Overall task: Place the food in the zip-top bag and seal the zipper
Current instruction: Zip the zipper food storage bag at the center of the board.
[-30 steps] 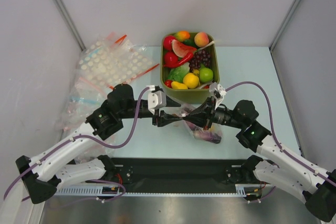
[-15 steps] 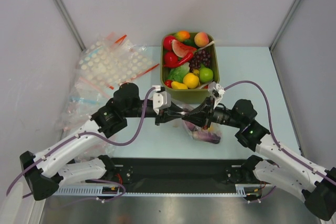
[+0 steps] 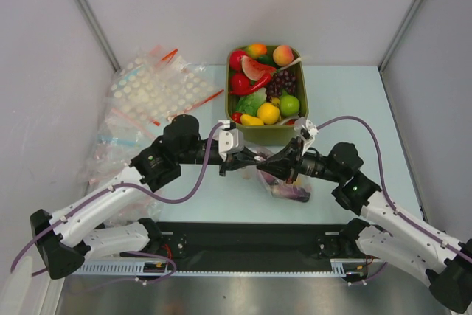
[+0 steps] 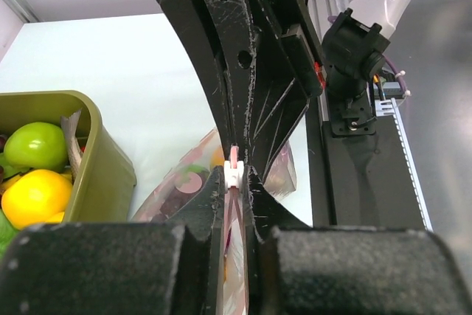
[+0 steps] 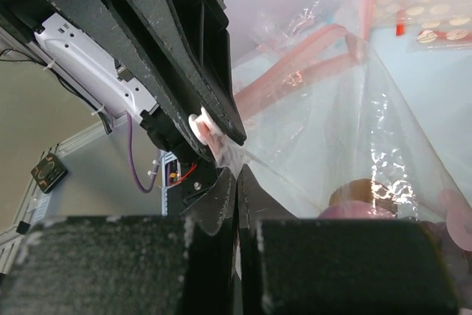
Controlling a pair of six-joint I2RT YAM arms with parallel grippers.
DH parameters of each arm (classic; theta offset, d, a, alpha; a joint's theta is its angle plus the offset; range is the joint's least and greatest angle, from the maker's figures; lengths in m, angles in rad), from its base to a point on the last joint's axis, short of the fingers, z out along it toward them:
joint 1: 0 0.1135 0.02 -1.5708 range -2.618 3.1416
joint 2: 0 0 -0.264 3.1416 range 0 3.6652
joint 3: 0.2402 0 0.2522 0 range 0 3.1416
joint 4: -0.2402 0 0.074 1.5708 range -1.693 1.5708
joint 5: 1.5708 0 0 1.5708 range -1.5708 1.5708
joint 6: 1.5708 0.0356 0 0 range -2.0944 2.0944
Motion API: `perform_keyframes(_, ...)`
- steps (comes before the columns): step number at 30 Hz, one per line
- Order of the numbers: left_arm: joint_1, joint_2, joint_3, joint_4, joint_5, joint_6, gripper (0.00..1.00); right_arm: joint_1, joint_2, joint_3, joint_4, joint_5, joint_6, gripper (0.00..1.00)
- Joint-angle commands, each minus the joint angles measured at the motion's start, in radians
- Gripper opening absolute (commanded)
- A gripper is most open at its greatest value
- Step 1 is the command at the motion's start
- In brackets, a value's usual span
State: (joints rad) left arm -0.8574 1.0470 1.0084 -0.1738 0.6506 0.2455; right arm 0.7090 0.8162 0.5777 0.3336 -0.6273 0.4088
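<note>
Left wrist view, nearest: shows the left gripper (image 4: 233, 179) with its fingers almost together, clamped on the zipper (image 4: 233, 157), a white nub of the strip right at the tips.
Opposite it, the right gripper (image 5: 236, 181): meets the left one tip to tip from the other side; pinched fully together on the same strip at the bag's mouth.
Strip itself: runs as a pale pink-red line through both grips, held up off the table (image 3: 354, 108); cannot tell how much of it is pressed closed.
Below, the zip-top bag (image 3: 289, 182): hangs under the two grippers, between the arms and just in front of the olive-green tub (image 4: 110, 171); seems to rest its lower part on the table.
Inside, the food (image 3: 293, 191): looks like a few dark purple and reddish pieces behind clear film; too blurred to name.
Farther, in the tub: heaps nearly to the rim with lemon (image 4: 33, 197), green apple (image 4: 33, 144), grapes (image 3: 284, 80), watermelon slice (image 3: 256, 68), peach (image 3: 282, 54).
Far left: white-dotted bags (image 3: 158, 90), piled beside and partly under the left arm.
Done, by the look of it: some pieces loaded; mouth gathered and gripped at one spot.
Left, by judgement: pressing or sliding along the whole strip to seal it; possibly more loading, though cannot tell how much is meant to go in.
</note>
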Motion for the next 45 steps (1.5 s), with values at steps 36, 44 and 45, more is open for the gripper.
perform_keyframes(36,-0.003,-0.024,0.029,-0.033,-0.071,0.028,0.0,-0.008,-0.726,-0.118,-0.203,1.113,-0.14,0.0)
perform_keyframes(44,-0.002,-0.024,0.032,-0.043,-0.126,0.02,0.0,-0.008,-0.764,-0.113,-0.255,1.302,-0.128,0.0)
perform_keyframes(45,0.0,-0.024,0.032,-0.043,-0.138,0.015,0.0,-0.008,-0.762,-0.114,-0.254,1.311,-0.128,0.0)
